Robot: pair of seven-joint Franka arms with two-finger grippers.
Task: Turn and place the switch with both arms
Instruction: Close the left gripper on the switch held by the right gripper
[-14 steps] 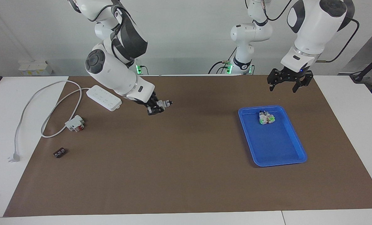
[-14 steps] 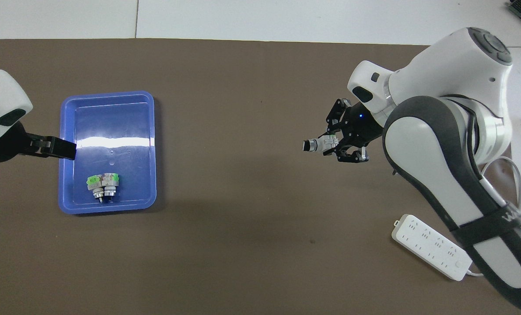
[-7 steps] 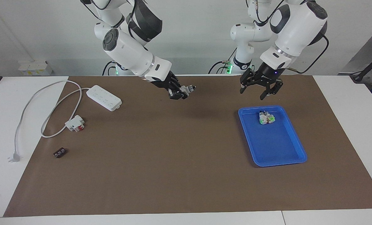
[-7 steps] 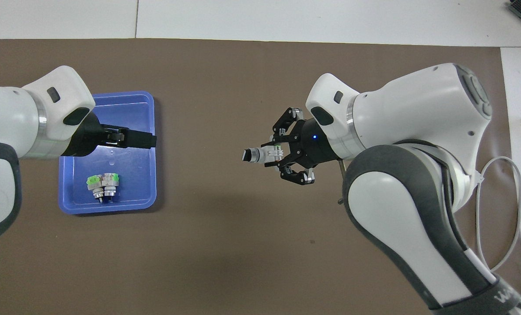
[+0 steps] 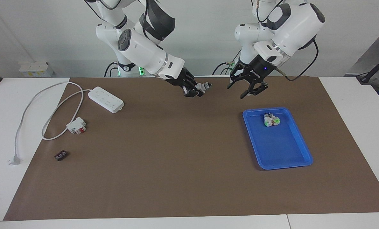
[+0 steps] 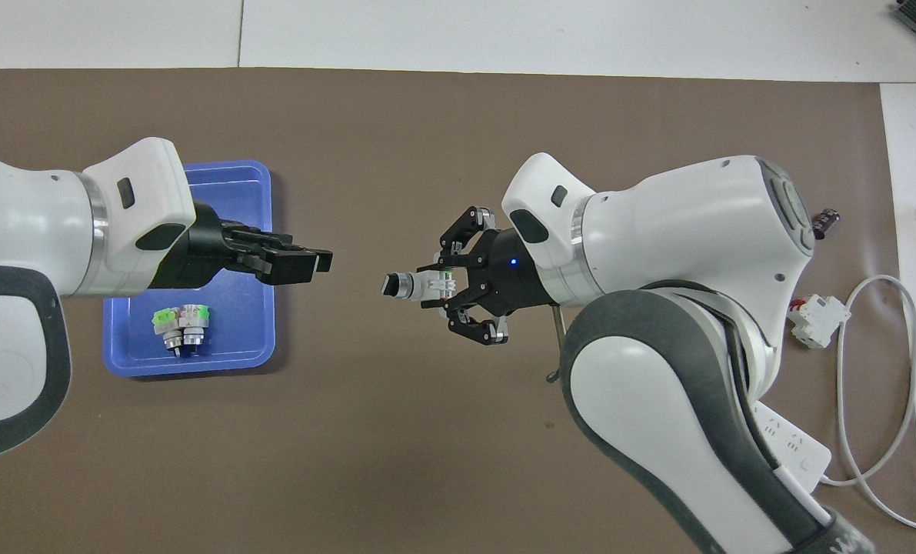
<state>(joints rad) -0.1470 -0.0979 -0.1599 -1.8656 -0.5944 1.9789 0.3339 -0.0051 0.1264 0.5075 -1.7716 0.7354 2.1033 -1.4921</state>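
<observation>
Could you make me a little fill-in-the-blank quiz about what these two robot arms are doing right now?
1. The switch is held in the air by the ____ gripper.
2. The left gripper faces the switch without ____ it.
3. The cluster of switches lies in the ____ tray.
4. The power strip lies toward the ____ arm's end of the table.

Missing words: right; touching; blue; right

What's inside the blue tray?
Inside the blue tray sits a little cluster of white-green switches, at the end nearer the robots. In the overhead view the left hand covers part of the tray, so that part is hidden there.
</observation>
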